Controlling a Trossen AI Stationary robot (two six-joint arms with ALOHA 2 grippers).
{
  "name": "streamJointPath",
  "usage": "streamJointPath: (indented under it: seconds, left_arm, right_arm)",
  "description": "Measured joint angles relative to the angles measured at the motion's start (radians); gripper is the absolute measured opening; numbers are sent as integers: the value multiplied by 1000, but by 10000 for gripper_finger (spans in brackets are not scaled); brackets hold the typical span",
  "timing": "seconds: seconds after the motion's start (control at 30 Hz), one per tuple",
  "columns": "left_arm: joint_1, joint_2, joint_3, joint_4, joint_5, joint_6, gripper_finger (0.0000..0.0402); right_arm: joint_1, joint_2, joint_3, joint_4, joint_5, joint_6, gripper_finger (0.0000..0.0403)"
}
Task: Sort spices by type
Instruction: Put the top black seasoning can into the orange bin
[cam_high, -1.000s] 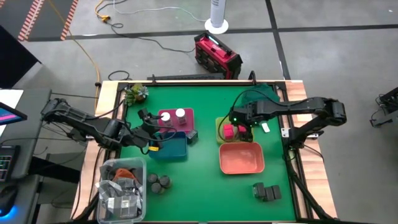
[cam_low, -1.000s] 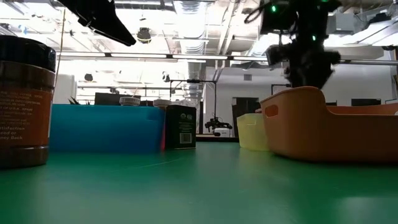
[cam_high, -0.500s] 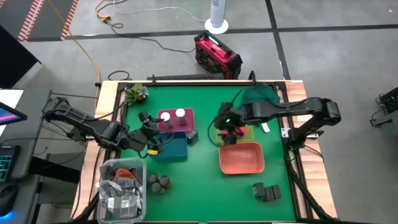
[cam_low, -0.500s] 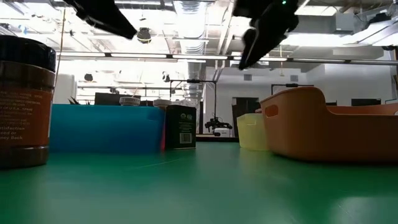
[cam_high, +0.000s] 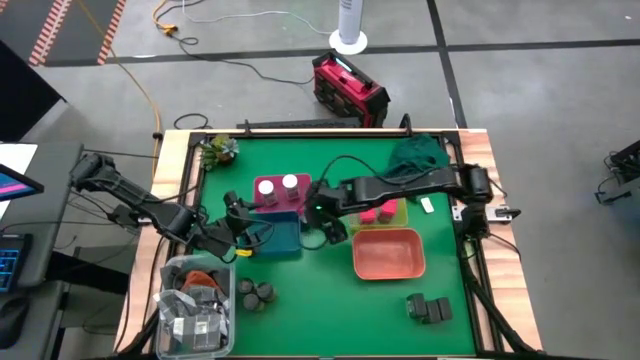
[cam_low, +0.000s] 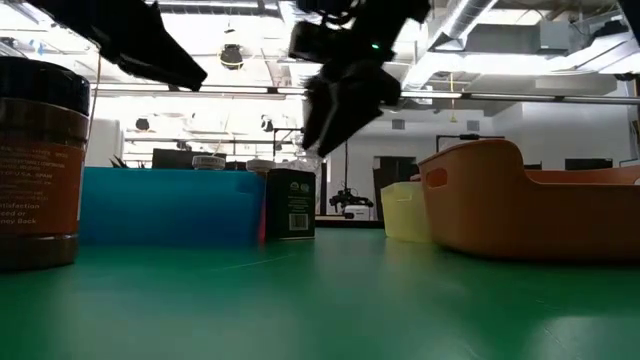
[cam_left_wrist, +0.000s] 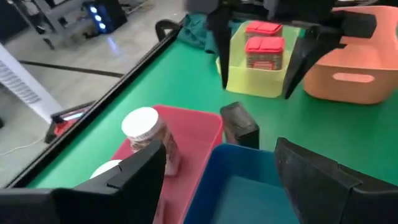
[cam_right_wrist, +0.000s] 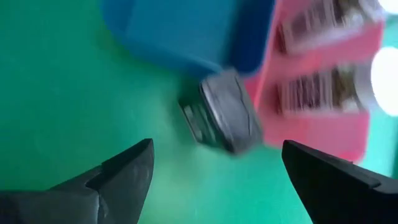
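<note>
While two white-capped jars (cam_high: 278, 186) stand in the pink tray (cam_high: 300, 200) and two pink boxes (cam_high: 374, 211) sit in the yellow-green tray (cam_high: 399, 215), much remains. The right gripper (cam_high: 330, 228) hangs spread and empty above a dark grey box (cam_high: 309, 218) standing just beside the blue tray (cam_high: 285, 238). Round tins (cam_high: 255, 293) near the front-left corner and more grey boxes (cam_high: 428, 308) at the front-right wait unsorted — blue and salmon trays (cam_high: 388, 254) look empty. The left gripper (cam_high: 240, 221), fingers spread, hovers over the blue tray.

Bright overhead light, blurred wrist views
</note>
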Motion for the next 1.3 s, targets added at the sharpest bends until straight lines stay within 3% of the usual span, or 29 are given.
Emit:
streamJointPath:
  seconds: [0.23,0.5,0.77,1.3]
  left_arm:
    - [-1,-41,0,-43,84,-28,283]
    - [-7,-67,0,-109,95,-119,283]
    - [-21,-67,0,-112,95,-148,283]
    - [-43,-67,2,-120,95,-168,283]
  right_arm:
    - [-35,97,138,-71,-95,-67,379]
    - [-55,119,134,-22,-135,-158,376]
    - [-79,140,125,38,-218,-193,331]
    - [-80,161,123,-32,-208,-193,286]
